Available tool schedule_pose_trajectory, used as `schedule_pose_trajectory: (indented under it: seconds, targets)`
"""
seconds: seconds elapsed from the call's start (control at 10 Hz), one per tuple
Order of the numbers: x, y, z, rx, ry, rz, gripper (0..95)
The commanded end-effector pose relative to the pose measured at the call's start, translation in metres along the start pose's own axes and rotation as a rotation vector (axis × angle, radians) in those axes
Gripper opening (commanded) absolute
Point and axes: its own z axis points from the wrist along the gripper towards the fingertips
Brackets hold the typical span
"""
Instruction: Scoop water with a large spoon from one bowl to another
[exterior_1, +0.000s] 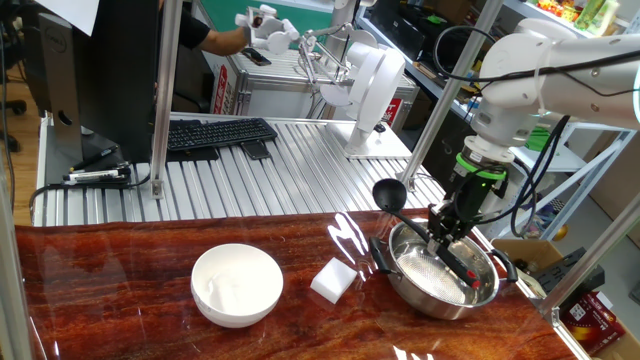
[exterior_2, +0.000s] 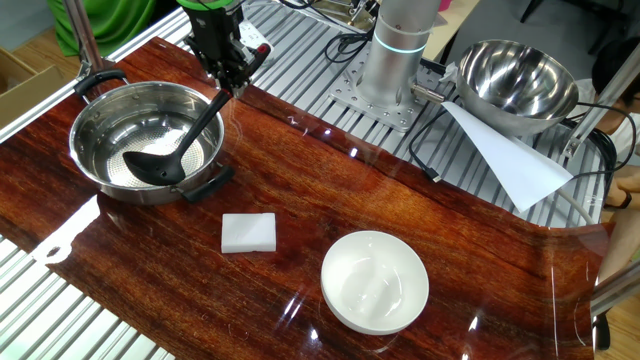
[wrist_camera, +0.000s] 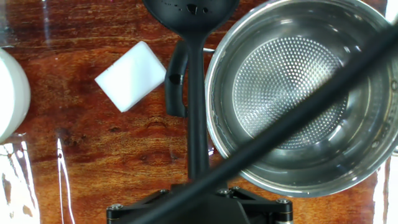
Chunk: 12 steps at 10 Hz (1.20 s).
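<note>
The gripper (exterior_2: 228, 82) points down at the steel bowl's 1 o'clock rim in the other fixed view. Its jaws are clamped on the thin black handle of the ladle (exterior_2: 152, 168). The handle slants from the fingers down to the round, deep cup. In one fixed view that cup (exterior_1: 388, 194) hangs clear of the table at 11 o'clock from the bowl. Whether it sits over the bowl's inside or just outside the rim cannot be told. A red mark shows on the handle's far end, high above the table.

The steel bowl (exterior_2: 95, 120) is wide and mirror-bright, with a finely dimpled floor and small black side handles. The water (wrist_camera: 348, 149) cannot be made out over that dimpled floor.

A white rectangular block (exterior_2: 248, 232), matte and sharp-edged, lies flat at 4 o'clock from the steel bowl, apart from it. The white bowl (exterior_2: 335, 262), round, smooth and thick-walled, stands at 4 o'clock from the block, well apart from the steel bowl.

All of these rest on a glossy reddish wood-grain table (exterior_2: 300, 160). In the hand view the ladle's stem (wrist_camera: 198, 124) runs from 12 to 6 o'clock, just beside the bowl's curved black handle.
</note>
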Motion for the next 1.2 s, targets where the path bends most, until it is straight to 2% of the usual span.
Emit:
schedule_pose_trajectory:
  seconds: [0.1, 0.6, 0.7, 0.9, 1.2]
  targets:
    - [0.0001, -0.0002, -0.0002, 0.004, 0.000, 0.020, 0.0]
    - [0.0001, -0.0002, -0.0002, 0.003, -0.009, 0.039, 0.0]
    - [0.0001, -0.0002, -0.0002, 0.000, -0.015, 0.042, 0.0]
    - [0.0001, -0.0002, -0.0002, -0.008, -0.006, 0.038, 0.0]
    - [0.0001, -0.0002, -0.0002, -0.019, -0.010, 0.032, 0.0]
